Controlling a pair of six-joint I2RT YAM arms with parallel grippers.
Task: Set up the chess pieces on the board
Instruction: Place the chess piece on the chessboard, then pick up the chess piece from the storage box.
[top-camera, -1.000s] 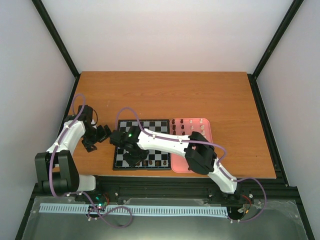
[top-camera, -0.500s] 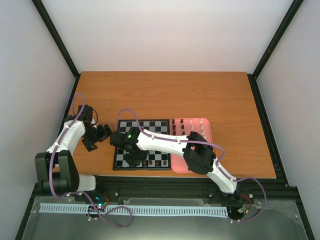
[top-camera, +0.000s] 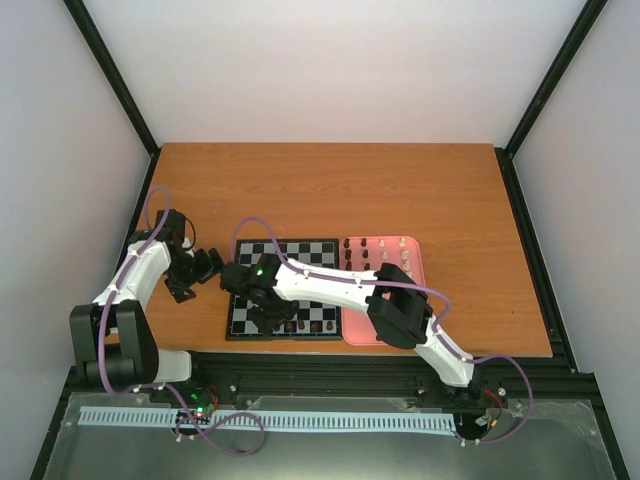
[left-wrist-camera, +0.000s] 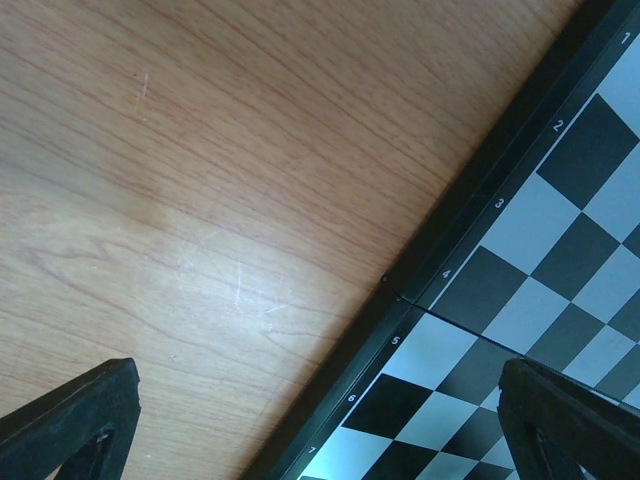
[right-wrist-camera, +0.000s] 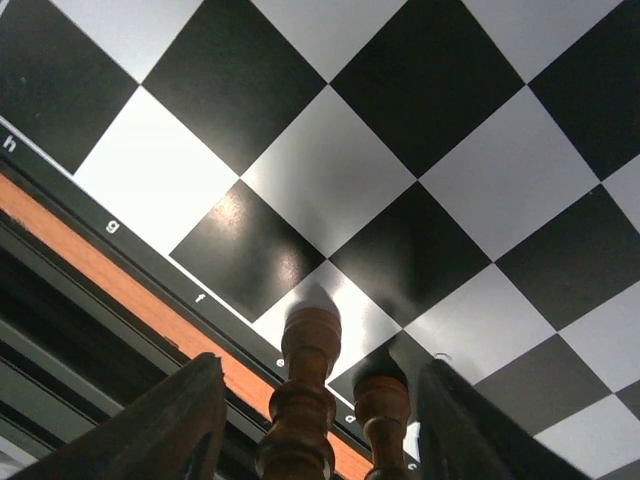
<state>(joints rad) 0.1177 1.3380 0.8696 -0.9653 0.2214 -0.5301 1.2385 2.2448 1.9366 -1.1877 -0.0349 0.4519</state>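
The right hand hovers low over the near edge of the board. Its fingers are released, with two brown chess pieces standing between them on the edge row. The left hand, also spread wide, hangs over the desk just beside the board.

A robot laboratory test cell is shown. The wooden table is enclosed by plain white walls held between black metal frame posts. Two white robot arms are bolted to a black rail at the near edge. Purple cables are run along them, and a slotted white cable duct is laid below.
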